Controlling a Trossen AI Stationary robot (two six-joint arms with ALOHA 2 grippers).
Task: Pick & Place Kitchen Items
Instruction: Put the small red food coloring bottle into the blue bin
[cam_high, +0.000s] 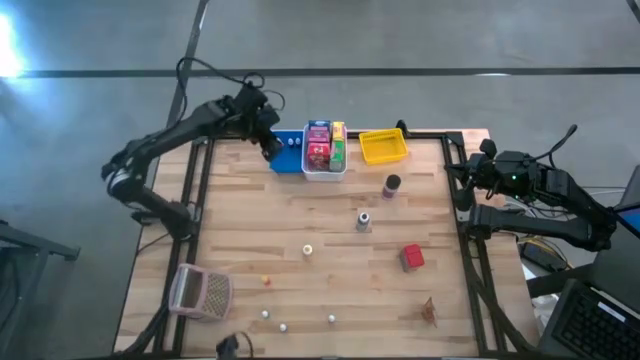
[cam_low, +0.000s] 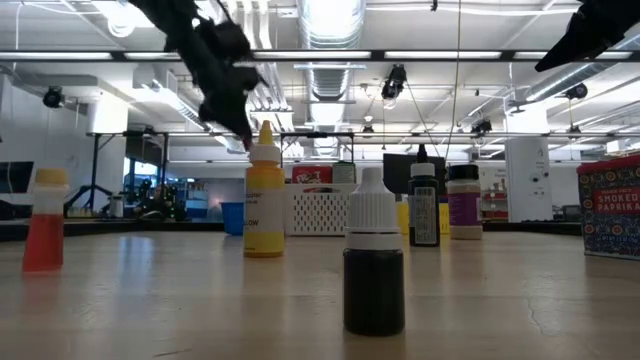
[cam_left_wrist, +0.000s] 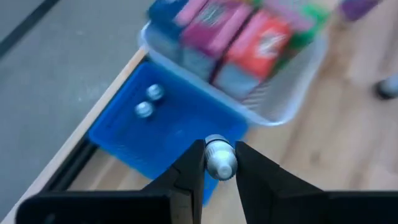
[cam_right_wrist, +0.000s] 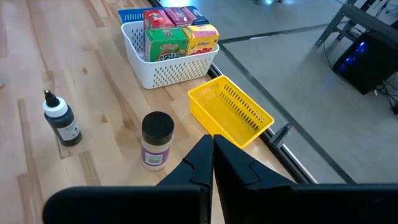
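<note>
The left gripper gripped a small ball above the blue bin, which held two balls. The white bin held boxes. The right gripper was clenched, empty.

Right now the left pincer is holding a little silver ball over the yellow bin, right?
Not quite. The left pincer does hold a little silver ball, but the left wrist view shows it over the blue bin, where two more balls lie. The yellow bin sits farther right.
</note>
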